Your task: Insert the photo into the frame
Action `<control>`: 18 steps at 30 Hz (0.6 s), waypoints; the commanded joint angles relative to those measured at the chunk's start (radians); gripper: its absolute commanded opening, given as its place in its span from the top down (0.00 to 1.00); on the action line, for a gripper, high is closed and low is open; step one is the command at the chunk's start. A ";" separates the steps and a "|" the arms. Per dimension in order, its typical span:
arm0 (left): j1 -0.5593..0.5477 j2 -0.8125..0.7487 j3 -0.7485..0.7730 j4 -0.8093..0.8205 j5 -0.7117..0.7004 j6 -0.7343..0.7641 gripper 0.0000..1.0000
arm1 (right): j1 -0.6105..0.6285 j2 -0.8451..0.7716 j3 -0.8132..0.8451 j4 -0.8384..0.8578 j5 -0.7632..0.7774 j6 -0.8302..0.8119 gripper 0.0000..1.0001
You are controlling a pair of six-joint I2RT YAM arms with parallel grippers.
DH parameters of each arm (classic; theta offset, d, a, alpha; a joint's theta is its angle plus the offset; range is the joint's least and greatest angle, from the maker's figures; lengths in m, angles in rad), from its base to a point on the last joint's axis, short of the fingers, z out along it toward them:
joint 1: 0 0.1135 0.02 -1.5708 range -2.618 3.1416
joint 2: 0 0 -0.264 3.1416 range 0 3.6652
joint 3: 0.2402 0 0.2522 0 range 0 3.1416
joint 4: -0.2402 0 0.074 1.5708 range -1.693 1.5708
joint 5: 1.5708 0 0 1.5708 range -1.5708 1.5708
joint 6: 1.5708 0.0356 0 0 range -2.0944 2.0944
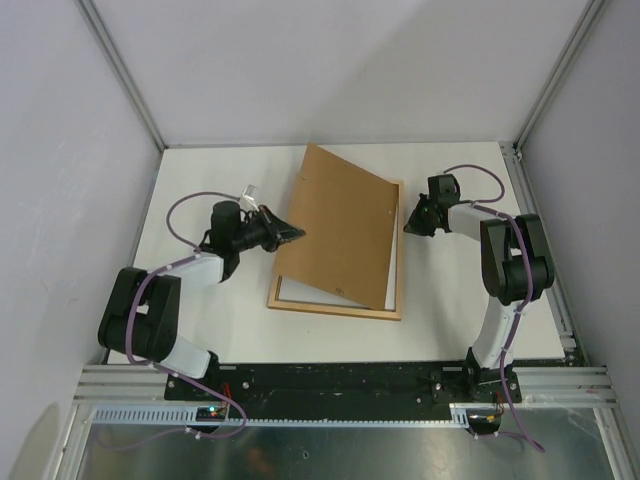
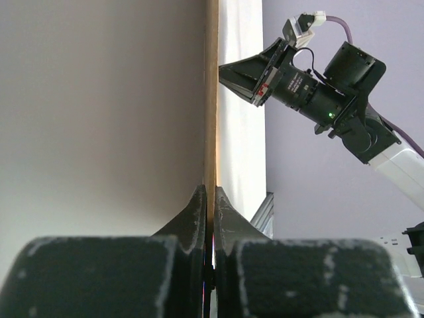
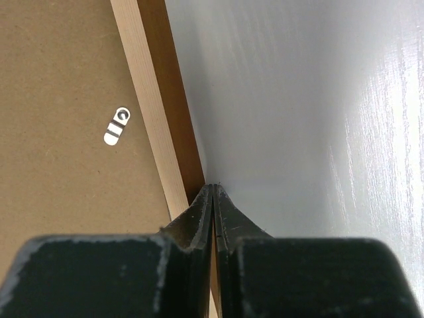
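The frame (image 1: pixel 337 309) lies flat mid-table with its paler back up. A brown backing board (image 1: pixel 335 220) lies skewed over it, its left edge raised. My left gripper (image 1: pixel 298 233) is shut on that left edge; the left wrist view shows the thin board edge (image 2: pixel 211 99) between the jaws. My right gripper (image 1: pixel 408 228) is shut, its tips touching the outer side of the frame's right rail (image 3: pixel 151 112). The photo's picture side is hidden. A white strip (image 1: pixel 330 294) shows inside the frame under the board; I cannot tell whether it is the photo.
A small white hanger clip (image 3: pixel 117 126) sits on the backing board (image 3: pixel 59 146). White walls with metal posts (image 1: pixel 120 70) close in the table on three sides. A metal rail (image 1: pixel 350 385) runs along the near edge.
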 commanded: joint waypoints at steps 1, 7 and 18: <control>-0.048 0.012 -0.004 0.101 0.020 -0.020 1.00 | 0.011 0.043 0.001 -0.061 -0.006 -0.017 0.96; -0.085 0.009 -0.047 0.132 -0.059 -0.070 1.00 | 0.014 0.039 0.001 -0.077 0.001 -0.020 0.96; -0.150 -0.003 -0.109 0.168 -0.140 -0.098 1.00 | 0.031 0.030 -0.001 -0.095 0.011 -0.027 0.96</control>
